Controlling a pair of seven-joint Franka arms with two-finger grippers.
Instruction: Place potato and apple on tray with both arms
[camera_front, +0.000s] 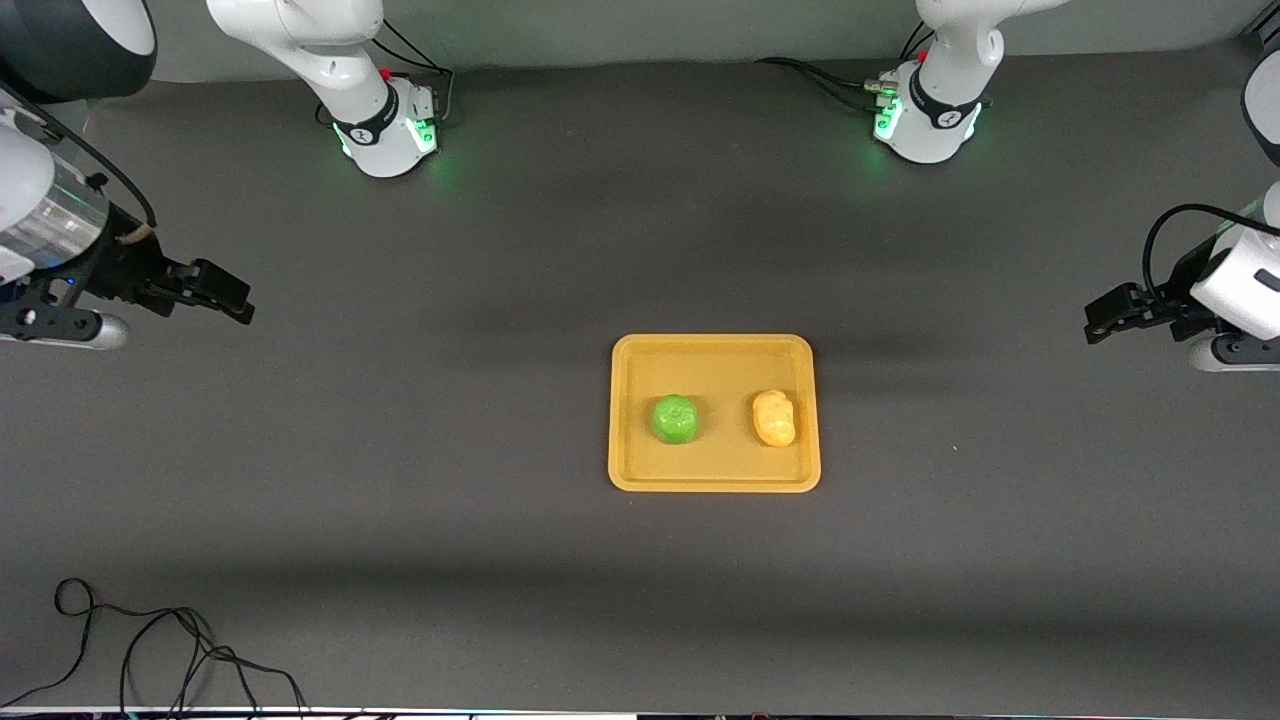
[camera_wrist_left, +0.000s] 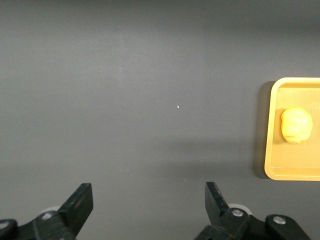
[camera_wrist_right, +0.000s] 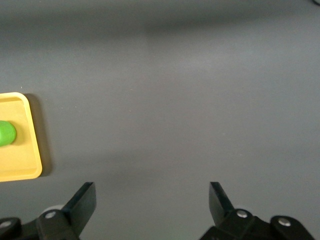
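The yellow-orange tray (camera_front: 714, 350) lies in the middle of the table. The green apple (camera_front: 676, 418) sits in it toward the right arm's end, and the yellow potato (camera_front: 774, 417) sits beside it toward the left arm's end. My left gripper (camera_front: 1098, 322) is open and empty over bare table at the left arm's end; its wrist view (camera_wrist_left: 149, 197) shows the potato (camera_wrist_left: 296, 125) on the tray (camera_wrist_left: 269, 125). My right gripper (camera_front: 238, 300) is open and empty over bare table at the right arm's end; its wrist view (camera_wrist_right: 151, 197) shows part of the apple (camera_wrist_right: 6, 133) on the tray (camera_wrist_right: 31, 130).
Both arm bases (camera_front: 388, 130) (camera_front: 925, 125) stand along the table's edge farthest from the front camera. A loose black cable (camera_front: 150, 650) lies at the table's near edge toward the right arm's end. The dark grey table (camera_front: 400, 480) surrounds the tray.
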